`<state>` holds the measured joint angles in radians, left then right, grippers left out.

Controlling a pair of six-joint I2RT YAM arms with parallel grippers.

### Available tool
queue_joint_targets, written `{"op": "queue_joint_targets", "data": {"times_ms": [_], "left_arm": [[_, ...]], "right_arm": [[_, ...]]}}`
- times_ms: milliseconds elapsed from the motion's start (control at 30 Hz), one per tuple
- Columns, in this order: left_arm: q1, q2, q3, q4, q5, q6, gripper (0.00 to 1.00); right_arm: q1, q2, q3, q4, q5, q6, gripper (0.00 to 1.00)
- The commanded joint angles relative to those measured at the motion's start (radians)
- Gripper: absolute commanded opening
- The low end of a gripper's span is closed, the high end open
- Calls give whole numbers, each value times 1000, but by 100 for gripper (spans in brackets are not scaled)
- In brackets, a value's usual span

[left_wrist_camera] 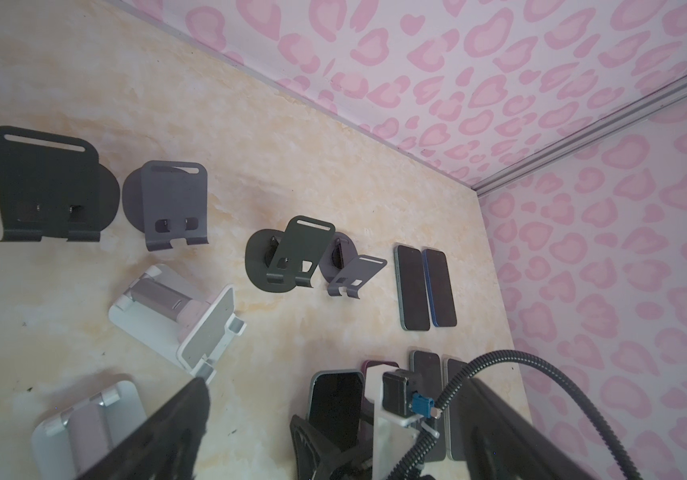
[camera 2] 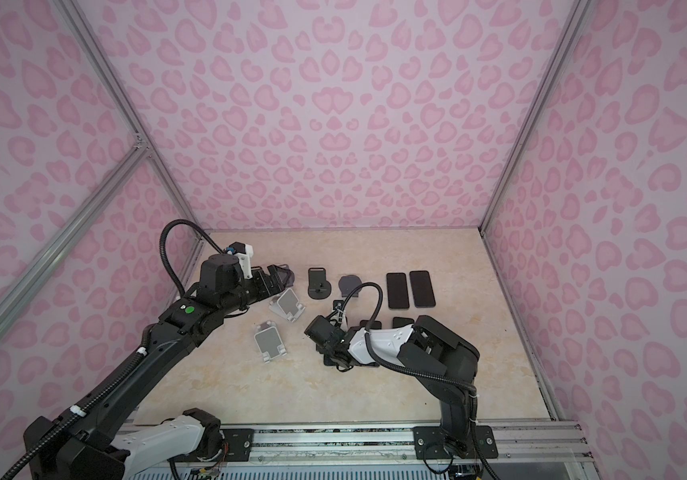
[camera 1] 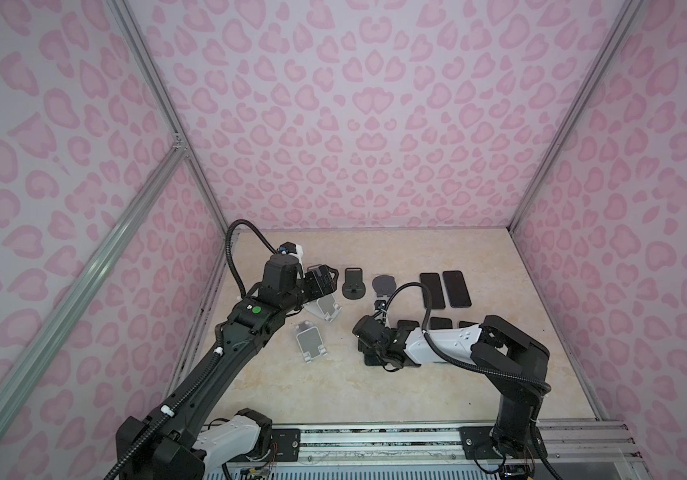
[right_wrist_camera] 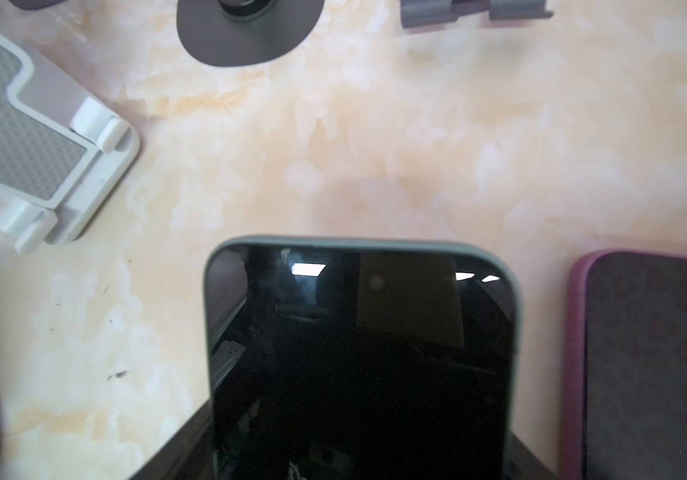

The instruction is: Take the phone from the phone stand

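- Right gripper (camera 1: 385, 355) sits low over the table (camera 1: 325, 395), centre-right of the floor in both top views, directly over the phone (right_wrist_camera: 362, 357).
- The phone has a grey-green case and a dark screen facing up. It sits bottom centre of the right wrist view, running between two dark finger edges (right_wrist_camera: 175, 453) at the lower corners.
- We can't tell whether those fingers clamp the phone or just flank it, because the contact at the case sides is out of frame.
- The phone doesn't lie flat on the table; its far end is tilted up off it.
- Magenta-cased phone (right_wrist_camera: 649, 365) lies just beside it, at the right edge of that view.
- The phone is apart from every stand. The nearest is the white stand (camera 1: 310, 341), to its left in both top views, with the second white stand (camera 1: 326, 309) just above that.
- Dark stand (camera 1: 353, 283) and grey stand (camera 1: 383, 284) sit in a row toward the back wall. The pair of phones (camera 1: 433, 290) lies flat, side by side, right of them.
- Left gripper (camera 1: 327, 279) hovers at the left end of that row, jaws spread wide and holding nothing.
- One left finger (left_wrist_camera: 185, 415) shows lower left in the left wrist view.
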<state>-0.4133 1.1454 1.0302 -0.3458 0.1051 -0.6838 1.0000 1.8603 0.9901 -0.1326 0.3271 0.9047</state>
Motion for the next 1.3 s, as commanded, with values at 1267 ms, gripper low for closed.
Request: {"op": "queue_joint_targets", "data": {"times_ms": [1267], "left_arm": [[-6,-73,58,4,-112,149,97]], "right_arm": [[27,-484,38,-373,19,-256,89]]}}
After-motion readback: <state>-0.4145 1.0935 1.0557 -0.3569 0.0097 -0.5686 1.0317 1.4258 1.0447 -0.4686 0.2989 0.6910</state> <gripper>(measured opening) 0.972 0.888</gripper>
